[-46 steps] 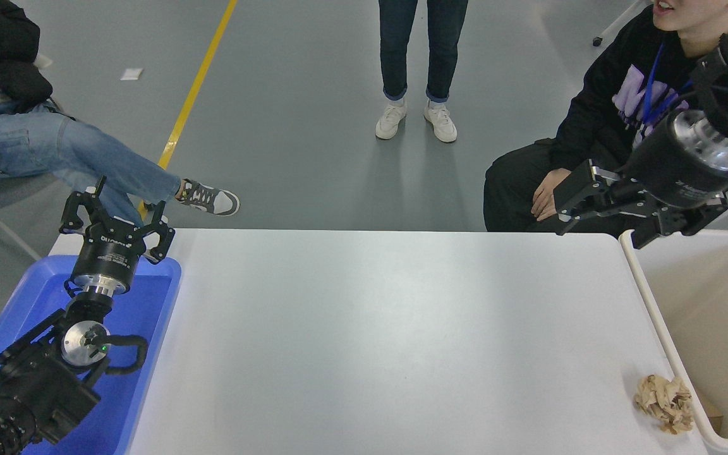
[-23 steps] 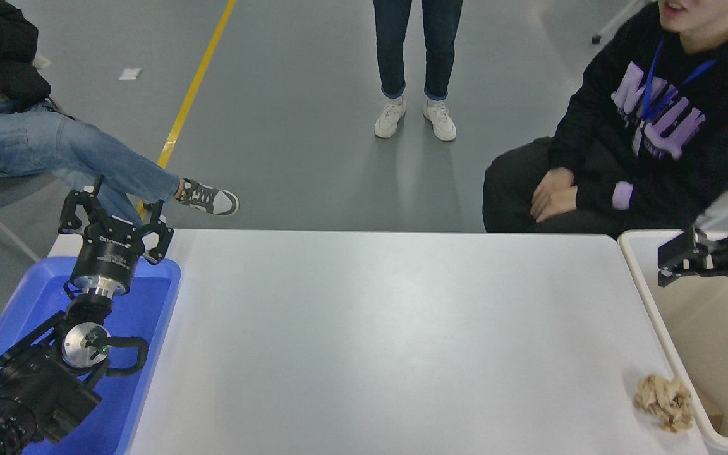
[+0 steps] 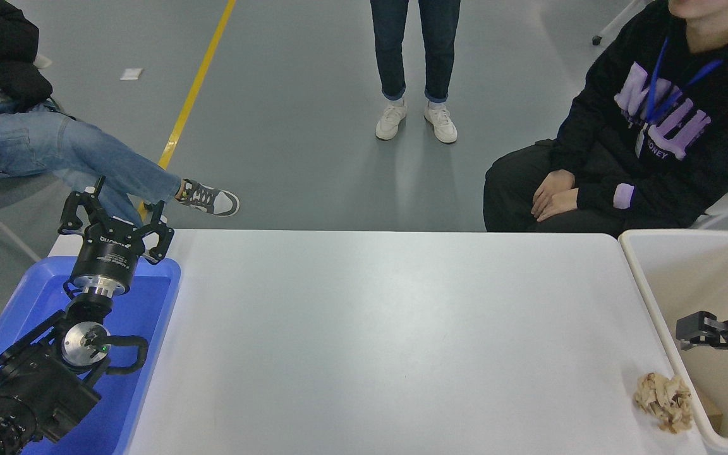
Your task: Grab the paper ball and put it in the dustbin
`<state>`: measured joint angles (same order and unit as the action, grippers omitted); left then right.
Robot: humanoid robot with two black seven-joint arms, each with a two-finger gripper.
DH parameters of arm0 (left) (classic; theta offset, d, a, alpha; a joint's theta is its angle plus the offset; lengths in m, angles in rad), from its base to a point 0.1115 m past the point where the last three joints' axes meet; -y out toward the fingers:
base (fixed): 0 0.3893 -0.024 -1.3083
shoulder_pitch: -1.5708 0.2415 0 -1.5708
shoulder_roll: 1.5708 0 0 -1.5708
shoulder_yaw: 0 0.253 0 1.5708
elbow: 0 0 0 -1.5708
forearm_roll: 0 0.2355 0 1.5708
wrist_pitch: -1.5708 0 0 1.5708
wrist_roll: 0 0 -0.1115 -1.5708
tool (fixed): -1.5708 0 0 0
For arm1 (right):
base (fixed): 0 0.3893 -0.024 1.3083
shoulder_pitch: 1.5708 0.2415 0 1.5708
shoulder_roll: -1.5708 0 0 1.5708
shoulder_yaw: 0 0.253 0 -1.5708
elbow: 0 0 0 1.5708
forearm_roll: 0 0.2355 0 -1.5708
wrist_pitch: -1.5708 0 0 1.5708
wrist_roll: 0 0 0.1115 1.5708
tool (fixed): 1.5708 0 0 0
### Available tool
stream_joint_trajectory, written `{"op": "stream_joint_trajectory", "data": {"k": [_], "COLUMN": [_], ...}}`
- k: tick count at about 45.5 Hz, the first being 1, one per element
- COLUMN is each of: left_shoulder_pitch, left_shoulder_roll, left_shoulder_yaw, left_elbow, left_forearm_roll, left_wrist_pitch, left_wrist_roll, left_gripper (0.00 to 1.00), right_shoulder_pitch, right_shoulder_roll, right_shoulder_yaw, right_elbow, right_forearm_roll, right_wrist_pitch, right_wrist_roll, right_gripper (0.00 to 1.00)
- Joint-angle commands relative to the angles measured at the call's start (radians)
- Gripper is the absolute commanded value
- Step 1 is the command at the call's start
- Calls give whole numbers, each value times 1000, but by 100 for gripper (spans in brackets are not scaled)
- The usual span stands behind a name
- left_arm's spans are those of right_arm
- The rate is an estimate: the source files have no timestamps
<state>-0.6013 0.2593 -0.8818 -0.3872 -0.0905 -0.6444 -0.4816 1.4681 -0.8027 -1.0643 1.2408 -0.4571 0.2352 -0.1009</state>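
The paper ball (image 3: pixel 663 402), a crumpled tan wad, lies on the white table (image 3: pixel 389 328) at the front right, right against the outer left wall of the dustbin (image 3: pixel 649 297). The dustbin is a large off-white bin at the table's right end. My right gripper (image 3: pixel 704 330) reaches in from the right edge over the dustbin's inside, above and behind the ball, and only its tip shows. My left gripper (image 3: pixel 115 218) is open and empty, parked over the blue tray (image 3: pixel 149 316) at the lower left.
A person in a black hoodie (image 3: pixel 642 139) sits at the far right corner, close behind the dustbin. Another person (image 3: pixel 414 63) stands beyond the table's middle. A third person's legs (image 3: pixel 86 158) stretch out at the far left.
My right arm has swung down and to the right, from high over the far right corner to low over the dustbin. The paper ball and left arm have not moved.
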Motion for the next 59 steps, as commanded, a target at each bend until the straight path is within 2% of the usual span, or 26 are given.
{"op": "stream_joint_trajectory", "data": {"k": [1,22,59], "left_shoulder_pitch": [0,0,0], "left_shoulder_roll": [0,0,0], "left_shoulder_yaw": [0,0,0], "left_elbow": [-1,-1,-1], "left_forearm_roll": [0,0,0], "left_wrist_pitch": [0,0,0], "left_wrist_roll": [0,0,0], "left_gripper": [98,98,98], "right_shoulder_pitch": [-107,-264,-402], "right_shoulder_roll": [-1,16,115], "right_shoulder_yaw": [66,251,302], "right_elbow": [-27,-112,-214], "right_forearm_roll": [-3,5,11], "right_wrist_pitch": [-34,-65,-91], "right_wrist_roll": [0,0,0], "right_gripper": [98,98,98]}}
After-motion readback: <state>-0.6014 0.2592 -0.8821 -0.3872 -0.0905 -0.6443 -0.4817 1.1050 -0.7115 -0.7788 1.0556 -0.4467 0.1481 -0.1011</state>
